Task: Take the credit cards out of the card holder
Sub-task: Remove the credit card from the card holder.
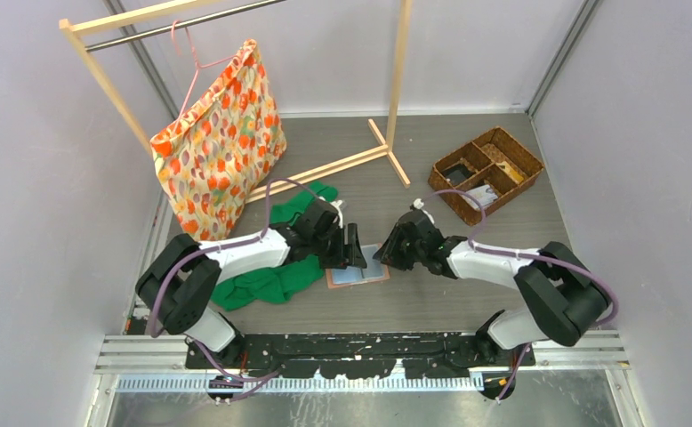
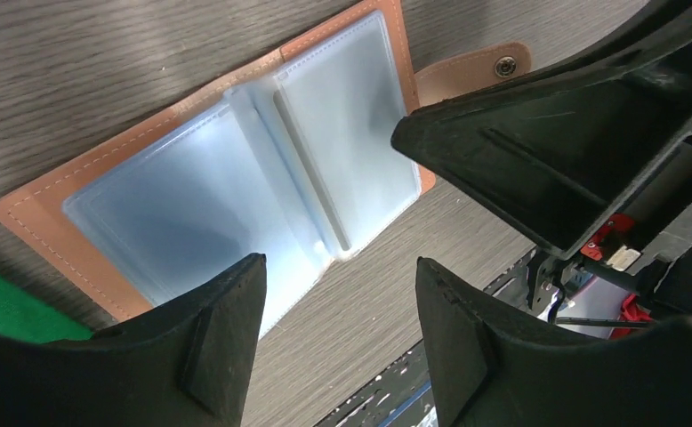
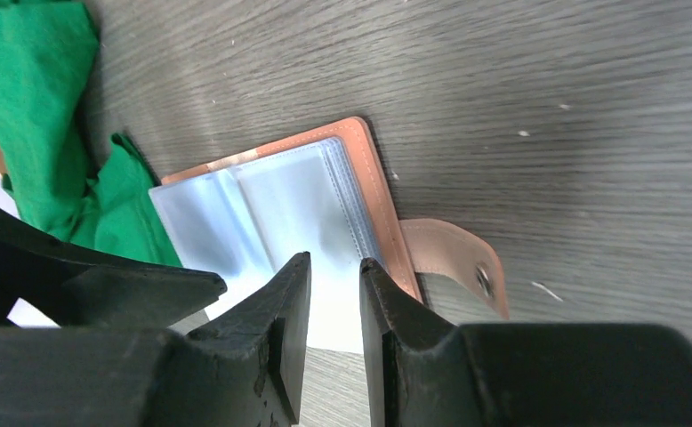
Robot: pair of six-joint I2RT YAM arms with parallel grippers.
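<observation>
Card holder [image 2: 236, 169] lies spread flat on worktop [image 2: 102, 53], exposing sleeves [image 3: 280, 196]; left claw [image 2: 338, 267] apart above; right claw [image 3: 333, 262] narrowly apart at sleeve edge, seemingly empty.

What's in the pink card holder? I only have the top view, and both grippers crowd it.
Observer: In the left wrist view, the salmon-pink leather-like card holder lies open flat. Its clear plastic sleeves show only pale blue-grey, and I see no card.
Operator: Left gripper on it?
Observer: No. The left gripper is open wide by the sleeves' near corner, gripping nothing.
Operator: Right one?
Observer: The right gripper shows a narrow gap over the sleeves. I can't tell whether it pinches one.
</observation>
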